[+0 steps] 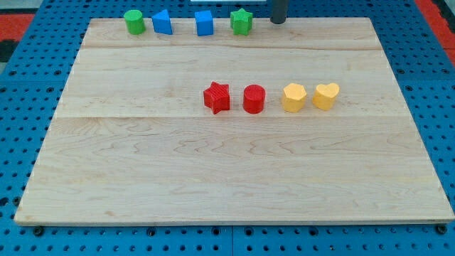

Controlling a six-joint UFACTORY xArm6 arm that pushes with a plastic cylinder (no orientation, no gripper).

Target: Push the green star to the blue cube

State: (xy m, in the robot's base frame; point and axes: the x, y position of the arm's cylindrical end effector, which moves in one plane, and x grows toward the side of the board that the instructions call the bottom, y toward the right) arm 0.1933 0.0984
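The green star [242,22] lies at the view's top edge of the wooden board, a little right of centre. The blue cube [204,23] lies just to its left, with a small gap between them. My tip [279,20] is a dark rod end at the view's top, to the right of the green star and apart from it.
A blue triangular block [162,22] and a green cylinder [134,21] lie left of the blue cube in the same row. A red star [217,97], a red cylinder [254,99] and a yellow hexagon and a yellow heart form a row mid-board. The board [213,178] rests on a blue pegboard.
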